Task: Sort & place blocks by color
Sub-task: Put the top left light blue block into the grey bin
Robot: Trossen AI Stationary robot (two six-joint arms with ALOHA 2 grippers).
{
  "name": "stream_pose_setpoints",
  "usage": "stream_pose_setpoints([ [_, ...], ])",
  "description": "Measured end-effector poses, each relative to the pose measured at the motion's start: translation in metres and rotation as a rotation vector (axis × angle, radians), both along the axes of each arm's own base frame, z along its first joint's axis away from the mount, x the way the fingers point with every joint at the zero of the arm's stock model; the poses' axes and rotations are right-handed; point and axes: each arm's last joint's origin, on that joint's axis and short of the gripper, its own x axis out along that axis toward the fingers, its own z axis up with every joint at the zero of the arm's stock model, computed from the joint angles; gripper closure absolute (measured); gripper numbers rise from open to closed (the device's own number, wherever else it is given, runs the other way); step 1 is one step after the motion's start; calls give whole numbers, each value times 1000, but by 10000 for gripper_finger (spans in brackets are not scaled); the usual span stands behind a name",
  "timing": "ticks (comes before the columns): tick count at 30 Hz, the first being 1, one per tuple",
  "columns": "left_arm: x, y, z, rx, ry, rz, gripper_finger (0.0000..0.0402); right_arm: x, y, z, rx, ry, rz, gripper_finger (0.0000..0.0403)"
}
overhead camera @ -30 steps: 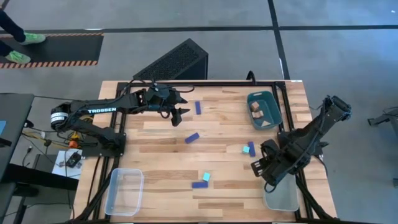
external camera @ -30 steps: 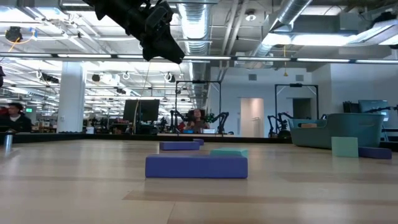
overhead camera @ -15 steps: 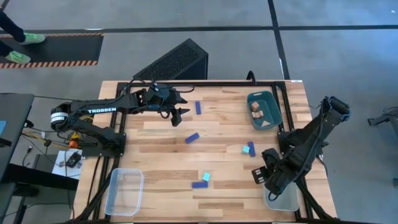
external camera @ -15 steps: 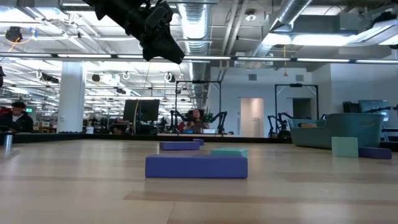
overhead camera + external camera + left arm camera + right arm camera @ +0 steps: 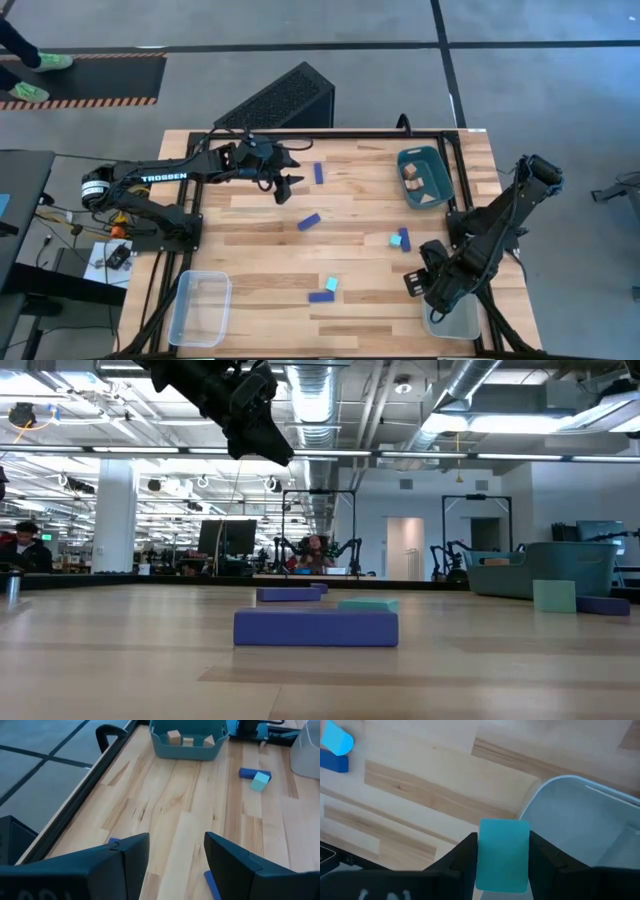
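Note:
My right gripper (image 5: 424, 285) is shut on a light teal block (image 5: 503, 854) near the table's near right corner, beside the rim of a clear tray (image 5: 580, 815). My left gripper (image 5: 290, 185) hangs open above the far part of the table, next to a dark blue bar (image 5: 318, 173); it shows high up in the low view (image 5: 265, 445). More blocks lie flat on the wood: a blue bar (image 5: 309, 221), a teal cube and blue bar together (image 5: 400, 239), and a teal piece beside a blue bar (image 5: 326, 290). Pale wooden pieces (image 5: 188, 740) lie in the dark teal bin (image 5: 420, 178). My right gripper pinches the light teal block between its two fingers, which press on two opposite side faces (image 5: 482, 855). The fingers point down from above. The block is lifted clear, above the table right beside the clear tray's rim (image 5: 540, 790).
A second clear tray (image 5: 200, 305) stands at the near left corner. A black frame rail (image 5: 85, 785) runs along the table's edges. Bare wood lies between the scattered blocks in the middle. People sit in the room beyond the table in the low view.
My right gripper, still shut on the teal block, has moved toward the table's near edge and closer to the clear tray at the near right corner, then has come nearly to rest. Left arm and blocks have kept still.

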Motion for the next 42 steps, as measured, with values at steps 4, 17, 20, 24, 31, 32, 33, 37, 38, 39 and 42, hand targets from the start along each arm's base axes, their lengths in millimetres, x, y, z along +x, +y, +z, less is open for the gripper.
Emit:
stream_pose_setpoints([
  [4,-1,0,-1,0,16,-3,220,0,0,0,7,0,5,261],
  [17,-2,-1,-3,-24,36,6,220,1,12,1,104,-5,44,261],
  [20,-2,-1,-3,-25,35,7,220,3,15,-5,97,22,47,258],
  [24,-2,-1,-4,-39,38,3,220,8,23,-12,122,27,63,259],
  [31,-2,-2,-4,-48,35,-7,220,17,34,-25,125,24,67,258],
  [32,-2,-2,-4,-47,35,-8,220,18,35,-27,124,26,68,258],
  [33,-2,-2,-4,-44,36,-10,220,18,35,-27,124,26,68,258],
  [37,-2,-2,-4,-42,37,-11,220,20,32,-26,122,26,58,260],
  [38,-2,-2,-4,-42,37,-11,220,21,31,-27,116,27,62,260],
  [39,-2,-2,-4,-42,37,-12,220,21,30,-27,109,29,70,258],
  [42,-2,-1,-4,-39,37,-12,220,24,26,-27,92,35,99,257],
])
